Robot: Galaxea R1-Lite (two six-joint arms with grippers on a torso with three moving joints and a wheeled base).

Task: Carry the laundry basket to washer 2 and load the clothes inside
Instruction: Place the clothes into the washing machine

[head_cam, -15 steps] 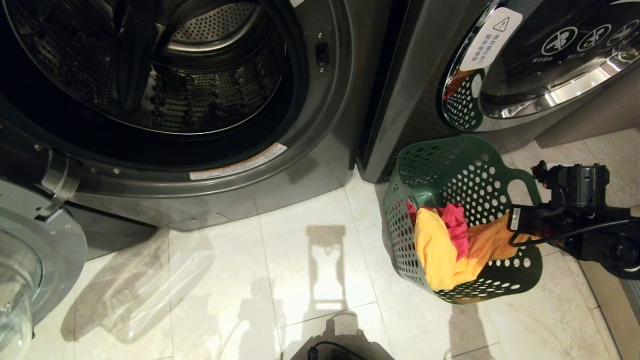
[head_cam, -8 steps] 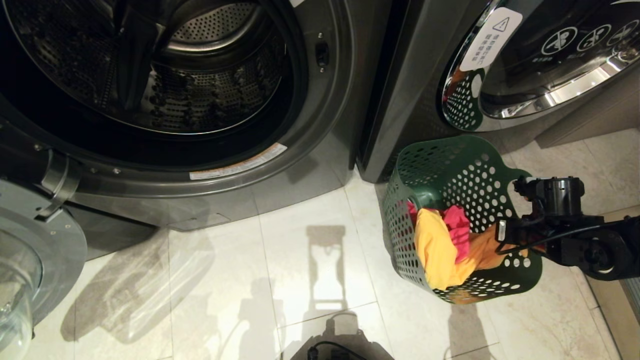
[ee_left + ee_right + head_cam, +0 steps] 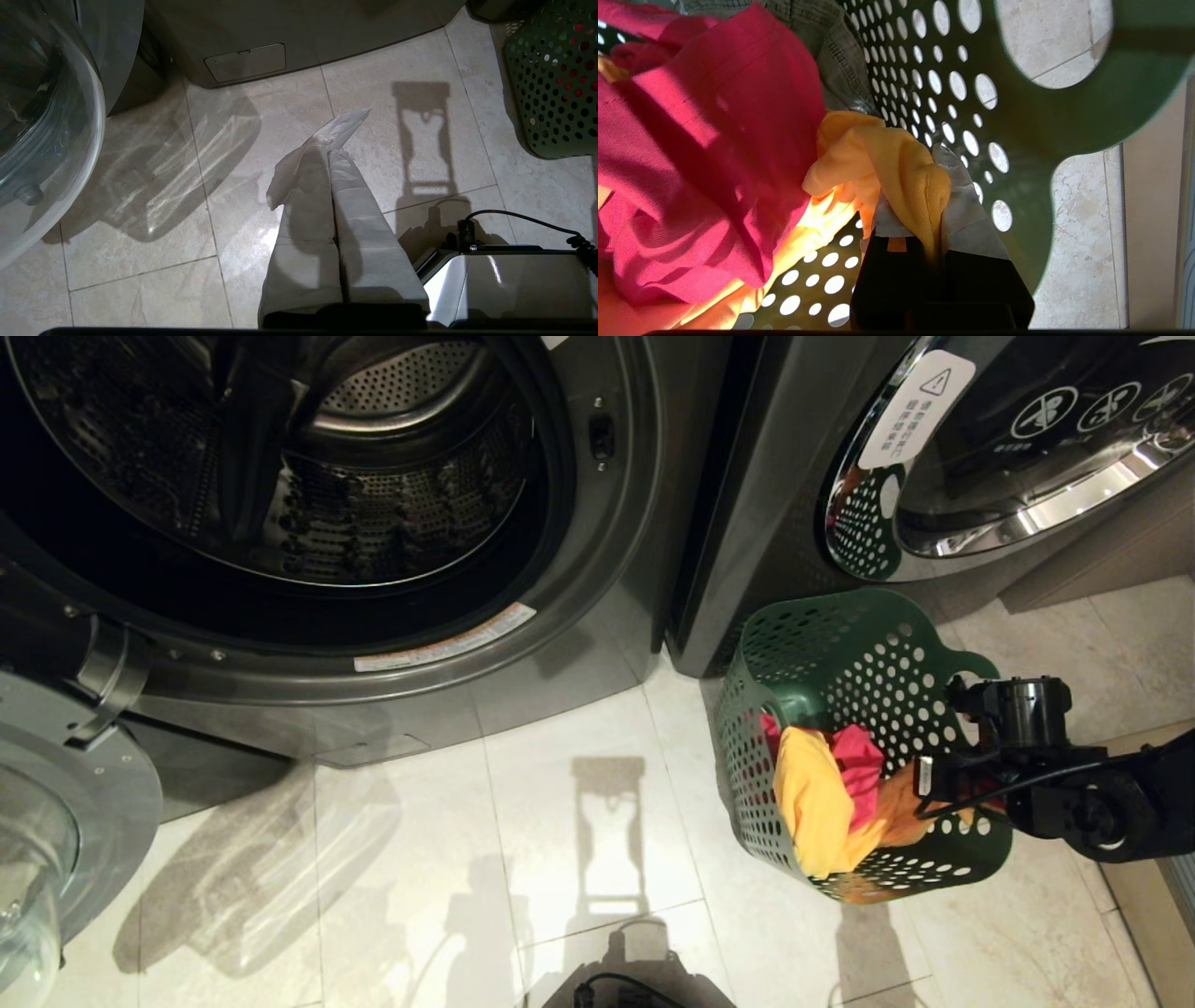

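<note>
You have pale marble-look floor [image 3: 579, 821] tiles with thin grout lines. Standing on the floor: the open grey washer [image 3: 392, 644] at the back left, a second grey washer [image 3: 747, 523] beside it, and the laundry basket [image 3: 859, 653] against that second washer's front corner.

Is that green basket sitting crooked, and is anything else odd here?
The laundry basket stands upright on the floor, with yellow cloth lying within its rim. The right gripper pinches orange fabric inside. Nothing looks damaged.
</note>
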